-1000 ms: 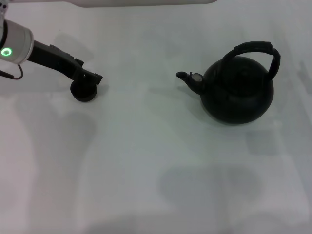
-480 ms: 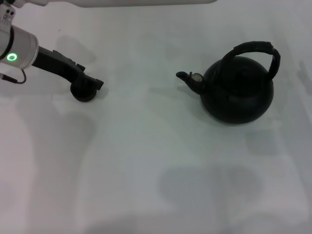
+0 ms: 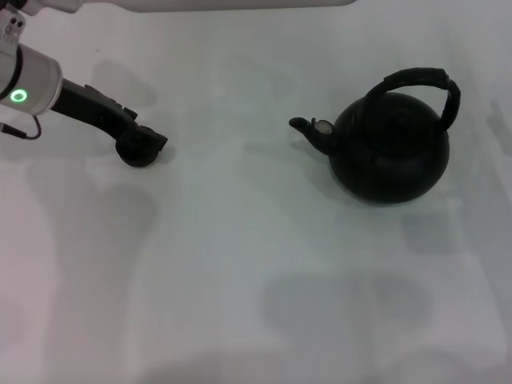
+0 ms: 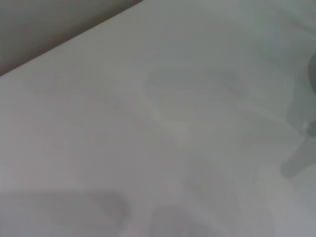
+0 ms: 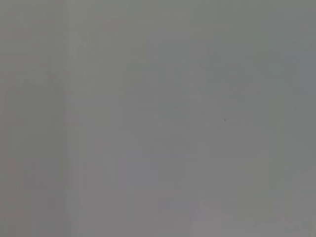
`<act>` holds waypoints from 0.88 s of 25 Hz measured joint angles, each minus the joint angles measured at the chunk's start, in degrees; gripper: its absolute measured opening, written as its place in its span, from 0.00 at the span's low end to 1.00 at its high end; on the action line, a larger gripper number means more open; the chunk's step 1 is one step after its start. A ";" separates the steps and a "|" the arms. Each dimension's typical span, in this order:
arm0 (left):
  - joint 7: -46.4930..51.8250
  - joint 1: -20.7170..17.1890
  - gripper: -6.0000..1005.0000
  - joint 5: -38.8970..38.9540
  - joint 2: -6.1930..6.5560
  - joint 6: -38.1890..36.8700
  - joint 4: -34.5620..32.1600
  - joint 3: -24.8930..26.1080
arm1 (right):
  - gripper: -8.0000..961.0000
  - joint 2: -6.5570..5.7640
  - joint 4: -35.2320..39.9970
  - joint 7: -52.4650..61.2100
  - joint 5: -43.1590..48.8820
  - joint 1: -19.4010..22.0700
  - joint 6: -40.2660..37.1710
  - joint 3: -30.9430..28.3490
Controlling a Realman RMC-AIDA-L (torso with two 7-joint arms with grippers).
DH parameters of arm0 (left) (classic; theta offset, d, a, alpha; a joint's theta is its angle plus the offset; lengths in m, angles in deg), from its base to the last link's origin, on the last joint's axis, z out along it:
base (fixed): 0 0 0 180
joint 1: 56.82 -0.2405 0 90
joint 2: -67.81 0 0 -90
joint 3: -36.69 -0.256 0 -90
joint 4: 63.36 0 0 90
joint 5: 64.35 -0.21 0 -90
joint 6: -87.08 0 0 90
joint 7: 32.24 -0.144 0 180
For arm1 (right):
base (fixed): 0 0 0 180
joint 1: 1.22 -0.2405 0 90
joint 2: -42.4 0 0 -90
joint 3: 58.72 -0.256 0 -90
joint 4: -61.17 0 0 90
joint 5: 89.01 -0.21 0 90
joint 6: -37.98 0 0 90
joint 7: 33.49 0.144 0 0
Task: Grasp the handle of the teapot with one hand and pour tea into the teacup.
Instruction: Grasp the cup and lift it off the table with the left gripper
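Observation:
The large black teapot (image 3: 390,152) stands on the white table at the right, its short spout (image 3: 306,127) pointing left. Its thick black arched handle (image 3: 418,79) loops over the top, and nothing touches it. The small black teacup (image 3: 138,152) sits at the far left. My left gripper (image 3: 146,139) reaches in from the upper left and is right at the cup, over its top, partly hiding it. No tea is visible. My right gripper is out of view. The left wrist view shows only bare table, and the right wrist view only plain grey.
The white table (image 3: 240,240) stretches between cup and teapot with only soft shadows on it. Its far edge runs along the top of the head view. The left forearm (image 3: 32,84), with a green light ring, enters at the upper left.
The left arm has shifted a little, its forearm edging further in over the table while the gripper stays at the cup. The cup and the teapot have not moved.

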 joint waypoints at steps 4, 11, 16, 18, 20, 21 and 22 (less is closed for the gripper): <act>0.01 -0.06 0.78 -0.41 0.00 0.23 -0.02 0.00 | 0.91 0.00 0.00 0.00 0.00 0.00 0.00 -0.01; 0.14 -0.06 0.78 -0.65 0.01 0.66 -0.73 0.00 | 0.91 0.00 0.00 0.00 0.00 0.00 0.00 -0.09; 0.92 -0.04 0.78 -1.86 0.01 1.73 -1.84 0.00 | 0.91 0.00 0.00 0.00 0.00 0.00 0.00 -0.09; 1.36 -0.04 0.78 -2.37 0.01 2.09 -2.19 0.00 | 0.91 0.00 0.00 0.00 0.00 0.00 0.00 -0.09; 1.83 -0.04 0.78 -2.65 0.01 2.21 -2.36 0.00 | 0.91 0.00 0.00 0.00 0.00 0.00 0.00 -0.09; 2.03 -0.04 0.78 -2.66 0.01 2.22 -2.37 0.00 | 0.91 0.00 0.00 0.00 0.00 0.00 0.00 -0.09; 2.13 -0.03 0.78 -2.66 0.01 2.22 -2.37 0.00 | 0.91 0.00 0.00 0.00 0.00 0.00 0.00 -0.09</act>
